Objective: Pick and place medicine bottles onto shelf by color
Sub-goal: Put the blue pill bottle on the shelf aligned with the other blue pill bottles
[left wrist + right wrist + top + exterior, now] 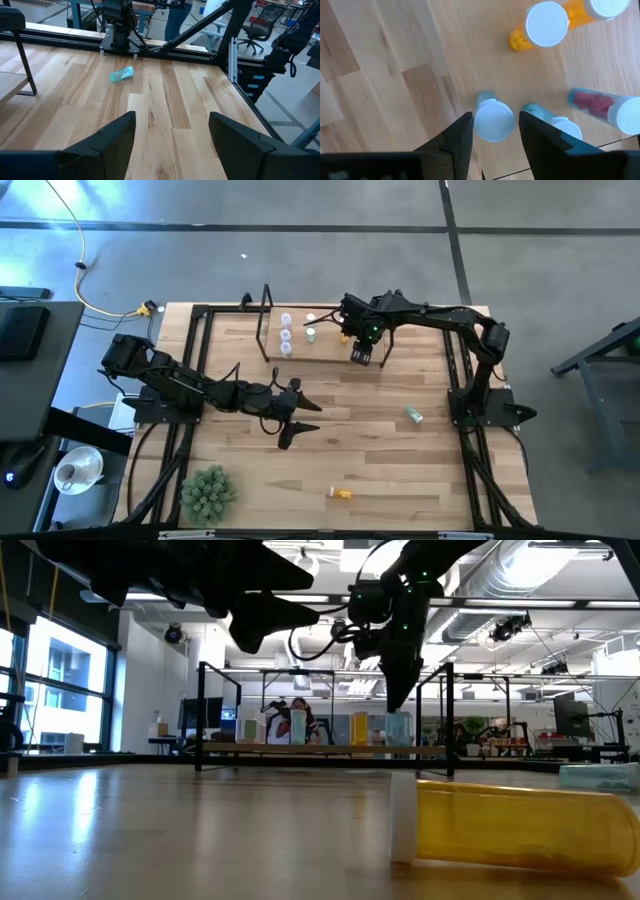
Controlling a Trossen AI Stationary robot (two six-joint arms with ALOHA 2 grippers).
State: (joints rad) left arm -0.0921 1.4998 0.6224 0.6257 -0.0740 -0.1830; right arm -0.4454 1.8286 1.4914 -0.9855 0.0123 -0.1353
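Fingers of the right gripper parted a little around a teal bottle standing on the shelf, upper middle of the high view; straddling its white cap, not visibly pinching, so probably just let go or about to be. Left gripper spread wide and empty, hovering over the bench at centre left. Mostly done, by the look of it: several bottles already upright on the shelf, whitish ones at its left part, two orange ones and another with reddish contents beside the teal pair. Left to fetch: a teal bottle lying at right of centre and an orange bottle lying near the bottom edge. Spiky green plant ball at lower left, well apart from both. Nothing blocking either loose bottle; main risk the tight crowding on the shelf, where withdrawing fingers could tip a neighbour.
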